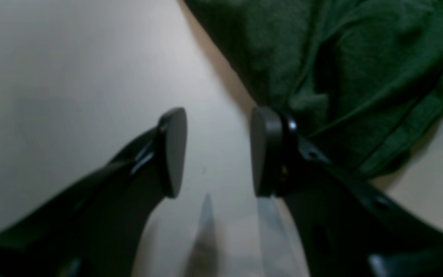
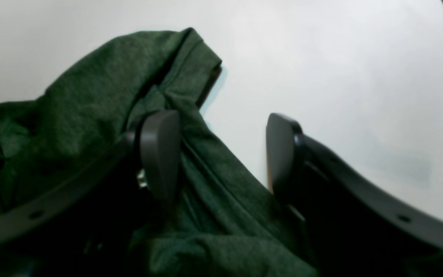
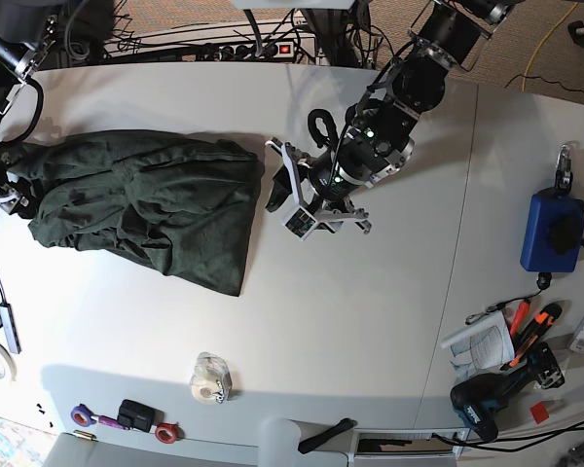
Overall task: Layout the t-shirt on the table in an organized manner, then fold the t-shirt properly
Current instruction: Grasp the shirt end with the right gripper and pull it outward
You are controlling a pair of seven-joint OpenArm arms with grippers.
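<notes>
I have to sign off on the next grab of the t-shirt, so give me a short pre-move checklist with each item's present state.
1. Left gripper open, nothing between its pads: ok.
2. Left gripper beside the t-shirt edge, over bare table: ok.
3. Right gripper open, no cloth pinched: ok, though cloth lies under it.
4. T-shirt laid out flat: not ok, it is bunched and heavily wrinkled.
5. Sleeves located: cannot tell, they are lost in the folds.
6. Tape roll and blue pouch away from the t-shirt: ok.
</notes>
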